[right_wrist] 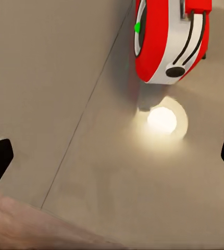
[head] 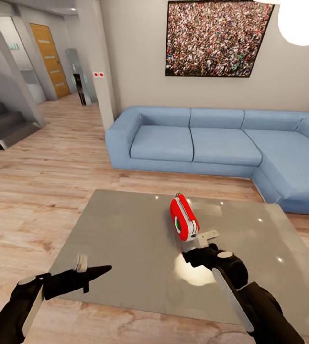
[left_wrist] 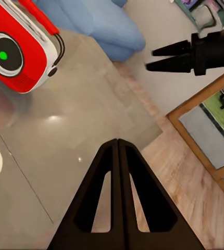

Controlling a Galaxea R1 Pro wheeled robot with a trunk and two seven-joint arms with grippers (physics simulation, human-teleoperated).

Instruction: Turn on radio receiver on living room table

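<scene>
Radio [head: 183,219] upright on table [head: 126,239], green dot lit on dial. My right gripper [head: 207,237] spread wide just in front of it; my left gripper [head: 99,272] pinched closed, empty.

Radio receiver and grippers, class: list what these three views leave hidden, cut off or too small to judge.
- Radio receiver: in the right wrist view the picture's edge cuts off its upper part; in the left wrist view an edge cuts off one side.
- Right gripper: in the head view, any gap to the radio is too small to judge.
- Table: its legs are hidden under the top.
- Left gripper: fingers together, nothing held.
</scene>
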